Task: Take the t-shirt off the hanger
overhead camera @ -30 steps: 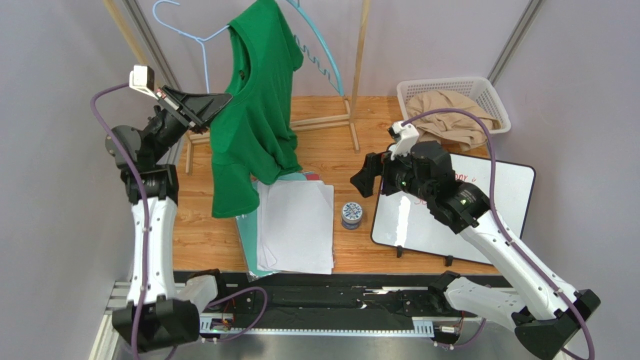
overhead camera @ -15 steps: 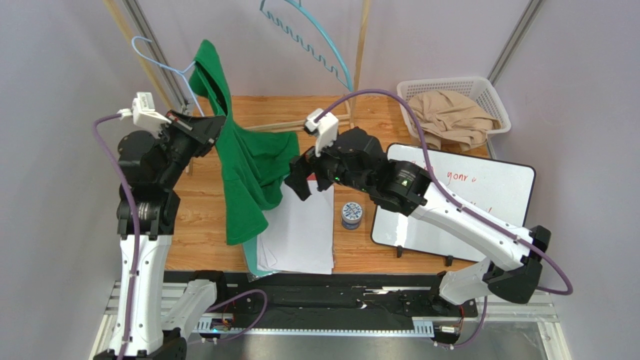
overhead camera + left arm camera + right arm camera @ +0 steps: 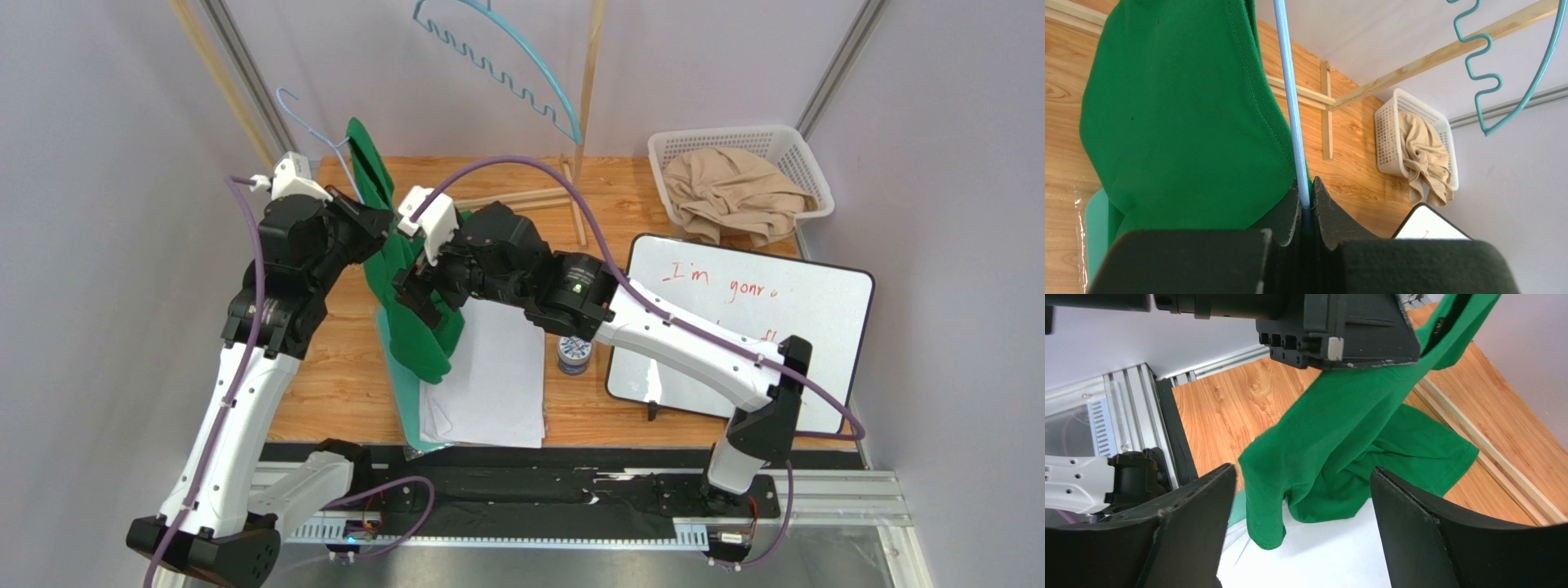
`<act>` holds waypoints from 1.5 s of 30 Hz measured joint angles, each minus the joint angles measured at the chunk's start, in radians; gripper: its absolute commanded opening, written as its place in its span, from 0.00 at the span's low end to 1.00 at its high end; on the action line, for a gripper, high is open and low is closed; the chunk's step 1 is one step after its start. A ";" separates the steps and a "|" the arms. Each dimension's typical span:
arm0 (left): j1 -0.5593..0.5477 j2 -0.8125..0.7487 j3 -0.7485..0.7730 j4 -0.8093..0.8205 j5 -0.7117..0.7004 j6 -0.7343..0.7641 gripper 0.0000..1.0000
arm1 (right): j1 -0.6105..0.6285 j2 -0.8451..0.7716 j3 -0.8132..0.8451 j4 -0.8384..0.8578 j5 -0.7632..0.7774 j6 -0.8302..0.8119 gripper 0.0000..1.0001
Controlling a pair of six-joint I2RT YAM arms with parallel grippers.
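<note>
The green t-shirt hangs from a thin light-blue wire hanger, its lower end draped onto the papers. My left gripper is shut on the hanger's wire, with the t-shirt's collar just left of it. My right gripper is open beside the shirt's lower part. In the right wrist view the shirt's hanging folds lie between and beyond the wide-apart fingers, touching neither. My right gripper holds nothing.
White and teal papers lie under the shirt. A small round tin and a whiteboard sit to the right. A white basket with beige cloth stands at the back right. A teal wavy hanger hangs on the wooden rack.
My left arm has brought the hanger and shirt down. My right arm has swung left across the table to the shirt's lower part.
</note>
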 measured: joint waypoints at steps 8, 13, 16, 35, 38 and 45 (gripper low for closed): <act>-0.073 0.001 -0.001 0.008 -0.043 0.029 0.00 | 0.000 0.074 0.038 -0.003 -0.038 -0.041 0.64; -0.150 0.001 -0.010 0.025 -0.087 0.046 0.00 | 0.000 0.076 0.038 -0.001 -0.024 -0.054 0.56; -0.198 0.001 -0.012 0.027 -0.124 0.050 0.00 | 0.000 0.075 0.029 0.013 0.021 -0.063 0.40; -0.311 0.057 -0.022 0.119 -0.267 0.064 0.54 | 0.018 -0.045 -0.344 0.420 0.406 -0.116 0.00; -0.324 0.037 -0.032 0.119 -0.257 0.074 0.69 | 0.006 -0.068 -0.415 0.498 0.444 -0.145 0.00; -0.325 0.001 -0.026 0.048 -0.336 0.060 0.73 | 0.000 -0.081 -0.529 0.631 0.474 -0.288 0.00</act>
